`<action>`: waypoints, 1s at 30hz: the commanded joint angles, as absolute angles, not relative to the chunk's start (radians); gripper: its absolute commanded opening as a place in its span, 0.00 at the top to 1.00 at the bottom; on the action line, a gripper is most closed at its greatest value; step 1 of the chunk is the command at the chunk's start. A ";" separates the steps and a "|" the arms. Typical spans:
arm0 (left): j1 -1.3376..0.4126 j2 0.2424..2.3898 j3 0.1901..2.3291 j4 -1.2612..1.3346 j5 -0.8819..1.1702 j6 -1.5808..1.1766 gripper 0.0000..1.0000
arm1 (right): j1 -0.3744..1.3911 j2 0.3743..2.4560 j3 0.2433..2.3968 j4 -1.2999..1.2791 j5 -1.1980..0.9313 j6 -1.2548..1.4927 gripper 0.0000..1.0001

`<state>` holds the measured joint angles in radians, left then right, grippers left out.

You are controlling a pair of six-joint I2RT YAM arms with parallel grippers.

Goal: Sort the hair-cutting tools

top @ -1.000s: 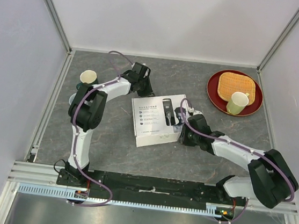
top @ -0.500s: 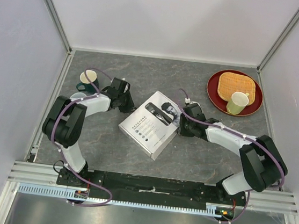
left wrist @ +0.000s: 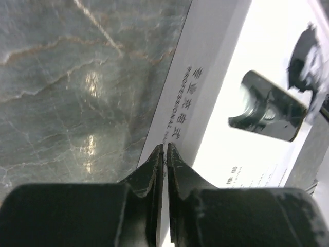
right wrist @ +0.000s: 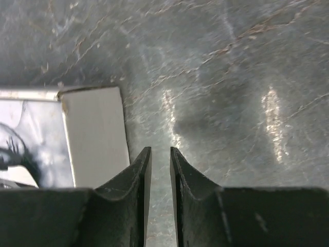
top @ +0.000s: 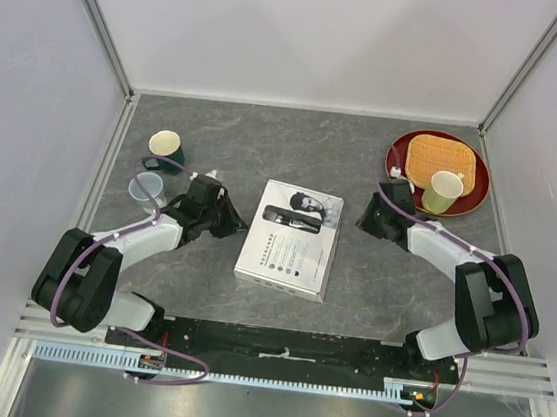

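1. Top view: your left arm lies low over the table [top: 295, 150]. Its elbow is folded at the near left and its forearm reaches right, so the left gripper [top: 235, 223] sits just beside the left edge of the white box [top: 290, 238].
2. Your right arm bends at the near right and its forearm runs far and left. The right gripper [top: 366, 221] is clear of the box, near the red plate [top: 395, 172].
3. The box lies closed in the middle of the table, long side running near to far. A clipper is printed on its lid. The hair-cutting tools themselves are out of sight.
4. Compared with half a second ago, the box has turned from a diagonal to nearly square with the table.
5. Your right gripper was then at the box's right corner and has since pulled away toward the plate.
6. Your left arm has dropped lower, and its elbow has swung nearer and further left. Its gripper has come nearer, away from the yellow cup [top: 165, 143].
7. Left wrist view: the left gripper [left wrist: 165, 152] has its fingers together with only a sliver between them, on nothing. The box [left wrist: 221, 103] shows its printed side wall just ahead of the tips, with grey table [left wrist: 77, 77] to the left.
8. Right wrist view: the right gripper [right wrist: 159, 154] has its fingers a narrow gap apart, with nothing between them. It points at bare table [right wrist: 231, 77]. A corner of the box [right wrist: 95, 134] lies just to the left, and the tips do not touch it.
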<state>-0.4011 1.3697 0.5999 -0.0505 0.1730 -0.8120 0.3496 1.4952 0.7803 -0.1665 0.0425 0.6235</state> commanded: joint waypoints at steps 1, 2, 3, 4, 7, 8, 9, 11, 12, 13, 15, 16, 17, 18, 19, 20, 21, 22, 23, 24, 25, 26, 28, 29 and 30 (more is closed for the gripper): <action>-0.399 1.362 0.682 -0.026 0.097 -0.813 0.88 | 0.288 1.547 0.767 -0.038 -0.078 0.676 0.75; -0.396 1.374 0.695 -0.034 0.095 -0.807 0.87 | 0.279 1.568 0.787 -0.023 -0.098 0.675 0.79; -0.394 1.387 0.707 -0.034 0.097 -0.804 0.87 | 0.278 1.606 0.798 -0.018 -0.132 0.681 0.81; -0.393 1.416 0.727 -0.032 0.098 -0.801 0.88 | 0.276 1.621 0.805 -0.011 -0.144 0.686 0.82; -0.387 1.460 0.758 -0.014 0.130 -0.795 0.87 | 0.276 1.677 0.822 0.038 -0.184 0.707 0.89; -0.385 1.489 0.764 -0.008 0.153 -0.795 0.87 | 0.278 1.690 0.831 0.054 -0.192 0.710 0.91; -0.384 1.505 0.767 -0.005 0.167 -0.796 0.87 | 0.276 1.719 0.836 0.060 -0.199 0.715 0.92; -0.382 1.541 0.773 0.034 0.210 -0.796 0.87 | 0.276 1.746 0.847 0.086 -0.238 0.716 0.93; -0.380 1.552 0.773 0.055 0.227 -0.796 0.87 | 0.276 1.773 0.848 0.098 -0.253 0.718 0.94; -0.380 1.563 0.770 0.070 0.244 -0.793 0.87 | 0.276 1.784 0.848 0.121 -0.290 0.724 0.94; -0.380 1.611 0.773 0.113 0.317 -0.781 0.87 | 0.279 1.819 0.850 0.139 -0.322 0.732 0.97; -0.380 1.633 0.773 0.130 0.342 -0.781 0.87 | 0.284 1.827 0.848 0.158 -0.334 0.738 0.98; -0.380 1.667 0.773 0.146 0.397 -0.779 0.88 | 0.288 1.839 0.850 0.167 -0.351 0.738 1.00; -0.380 1.684 0.770 0.182 0.419 -0.784 0.88 | 0.293 1.844 0.851 0.173 -0.353 0.739 1.00; -0.380 1.696 0.767 0.204 0.455 -0.790 0.88 | 0.307 1.847 0.860 0.178 -0.353 0.735 1.00; -0.382 1.712 0.761 0.222 0.468 -0.799 0.88 | 0.316 1.851 0.867 0.175 -0.345 0.732 1.00; -0.382 1.716 0.752 0.254 0.474 -0.804 0.88 | 0.322 1.852 0.876 0.170 -0.344 0.732 1.00; -0.382 1.715 0.749 0.259 0.469 -0.807 0.88 | 0.330 1.850 0.880 0.172 -0.350 0.742 1.00; -0.382 1.715 0.747 0.258 0.462 -0.807 0.87 | 0.333 1.839 0.877 0.184 -0.371 0.753 1.00; -0.382 1.706 0.746 0.253 0.450 -0.805 0.88 | 0.333 1.830 0.874 0.195 -0.373 0.761 1.00; -0.382 1.698 0.744 0.235 0.416 -0.804 0.88 | 0.334 1.819 0.870 0.192 -0.365 0.762 1.00; -0.382 1.689 0.742 0.226 0.396 -0.799 0.87 | 0.333 1.798 0.871 0.178 -0.329 0.756 1.00; -0.380 1.661 0.744 0.178 0.330 -0.796 0.87 | 0.330 1.773 0.884 0.103 -0.275 0.741 1.00; -0.380 1.652 0.744 0.166 0.313 -0.792 0.86 | 0.327 1.738 0.884 0.082 -0.249 0.741 1.00; -0.380 1.641 0.747 0.149 0.295 -0.788 0.86 | 0.322 1.718 0.877 0.063 -0.229 0.745 1.00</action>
